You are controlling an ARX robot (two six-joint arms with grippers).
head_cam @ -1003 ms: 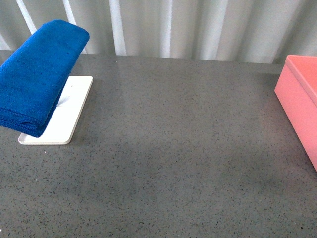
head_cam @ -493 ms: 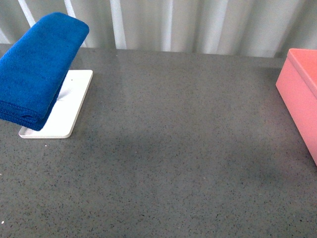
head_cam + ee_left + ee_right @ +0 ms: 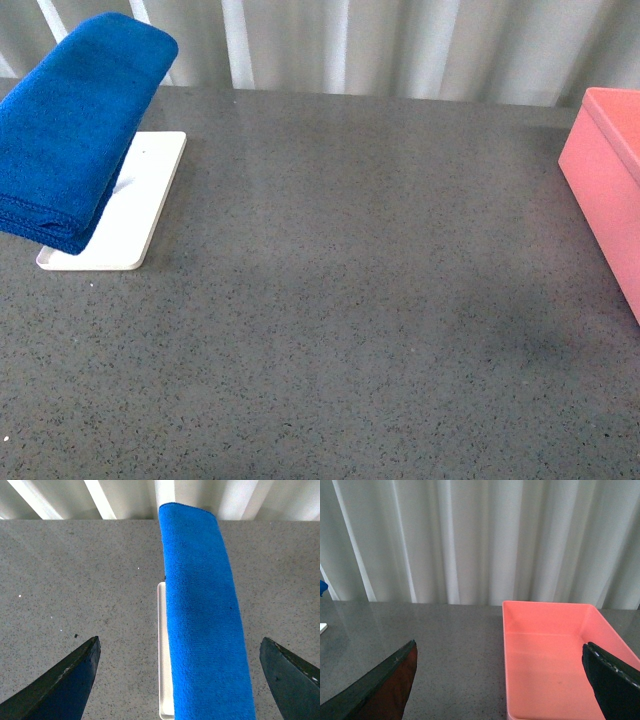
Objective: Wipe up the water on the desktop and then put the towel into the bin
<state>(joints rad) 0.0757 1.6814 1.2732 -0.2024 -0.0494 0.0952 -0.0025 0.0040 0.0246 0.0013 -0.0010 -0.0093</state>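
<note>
The blue towel [image 3: 72, 130] hangs folded over a stand at the far left of the speckled grey desktop [image 3: 350, 300], raised above a white tray. In the left wrist view the towel [image 3: 202, 610] runs as a long blue band straight between my left gripper's [image 3: 182, 680] wide-open fingers, apart from both. The salmon-pink bin [image 3: 610, 185] stands at the right edge of the desktop. In the right wrist view the bin [image 3: 555, 665] is empty, and my right gripper [image 3: 502, 680] hangs open above its near left wall. No water shows on the desktop. Neither arm appears in the front view.
A flat white tray [image 3: 125, 215] lies under the towel, seen also as the tray's edge [image 3: 162, 655] in the left wrist view. Pale pleated curtains [image 3: 400, 45] close off the back of the desktop.
The scene in the front view shifted slightly upward between frames. The towel, tray and bin keep their places on the desktop.
</note>
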